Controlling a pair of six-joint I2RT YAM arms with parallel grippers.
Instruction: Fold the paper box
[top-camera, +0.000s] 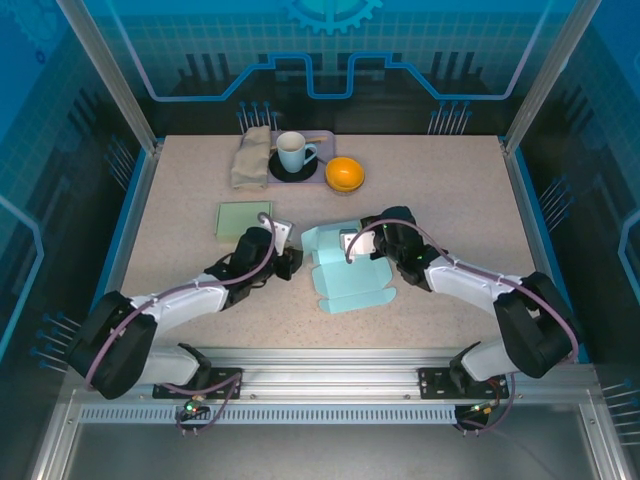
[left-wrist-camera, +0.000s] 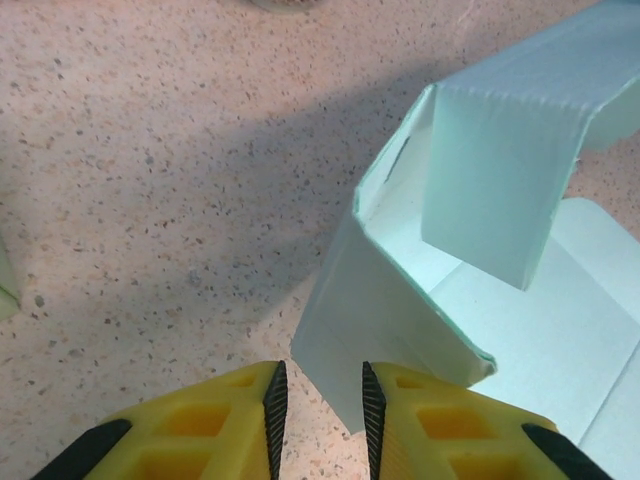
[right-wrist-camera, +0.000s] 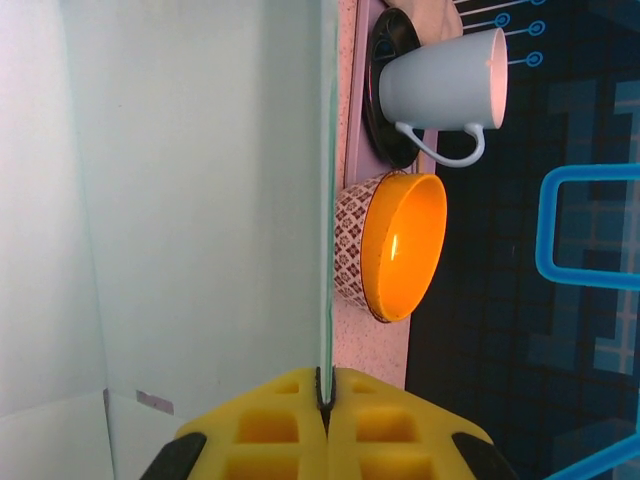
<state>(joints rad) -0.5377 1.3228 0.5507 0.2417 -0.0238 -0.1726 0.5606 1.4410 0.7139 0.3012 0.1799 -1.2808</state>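
The light teal paper box (top-camera: 345, 282) lies partly folded at the table's middle, one wall raised. My left gripper (top-camera: 291, 263) is at its left side. In the left wrist view the left gripper (left-wrist-camera: 322, 372) is open. A corner of the box's side flap (left-wrist-camera: 370, 300) sits between the yellow fingers, against the right pad and clear of the left one. My right gripper (top-camera: 352, 245) is at the box's far edge. In the right wrist view the right gripper (right-wrist-camera: 326, 376) is shut on the thin edge of an upright panel (right-wrist-camera: 200, 200).
At the back stand a pale cup (top-camera: 293, 152) on a dark saucer, an orange bowl (top-camera: 344, 174) and a folded cloth (top-camera: 250, 156). A closed green box (top-camera: 243, 218) lies just behind my left gripper. The bowl (right-wrist-camera: 400, 245) and cup (right-wrist-camera: 445, 80) are close behind the held panel.
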